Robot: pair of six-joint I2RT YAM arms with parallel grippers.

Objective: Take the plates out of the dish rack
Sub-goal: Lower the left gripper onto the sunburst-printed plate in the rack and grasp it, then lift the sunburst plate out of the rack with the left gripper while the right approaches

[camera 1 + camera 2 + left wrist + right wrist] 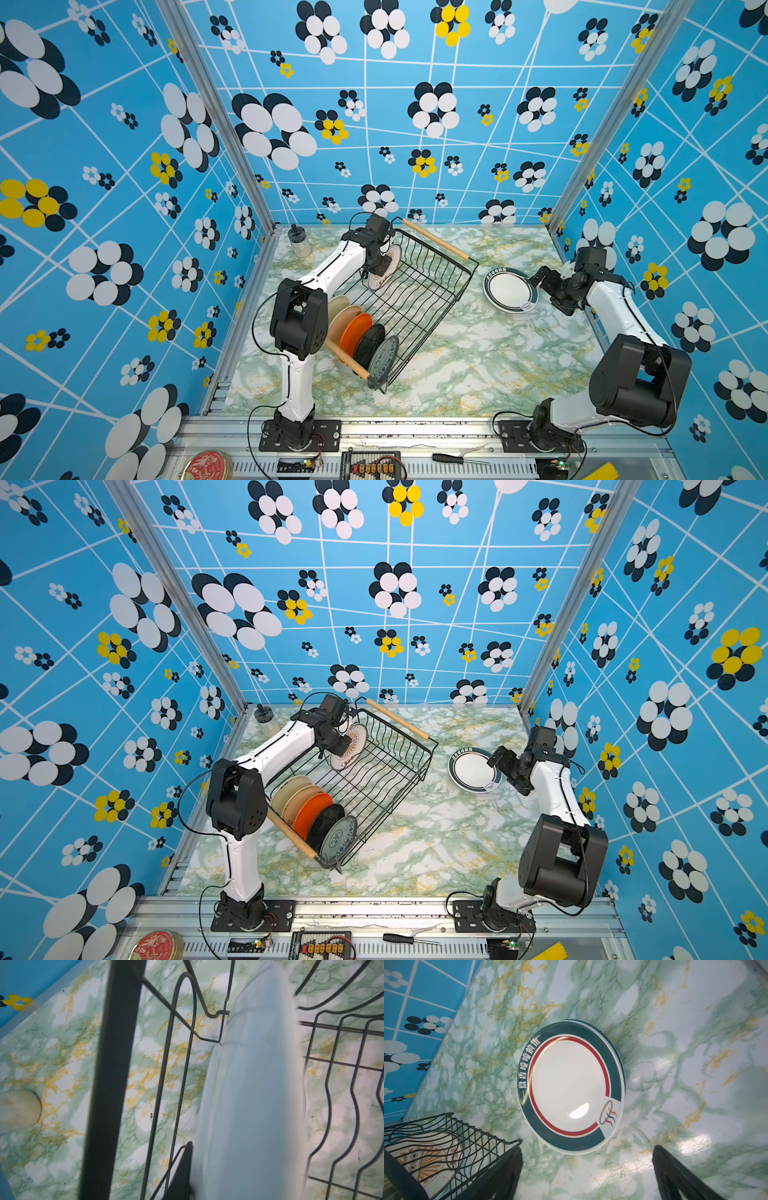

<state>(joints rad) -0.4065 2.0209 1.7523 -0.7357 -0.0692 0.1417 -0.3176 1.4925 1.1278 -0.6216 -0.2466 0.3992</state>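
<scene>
The black wire dish rack lies slantwise on the marble table. At its far end stands a white plate with an orange printed centre. My left gripper is shut on its upper rim. In the left wrist view a dark finger presses the plate's pale back; the other finger is hidden. Cream, tan, orange, black and blue-grey plates stand at the near end. A dark-rimmed plate lies flat on another, right of the rack. My right gripper hovers open beside it.
A small clear jar stands at the back left corner of the table. The rack's wooden handles jut from both ends. A red round tin and a screwdriver lie on the front rail. Patterned walls close three sides.
</scene>
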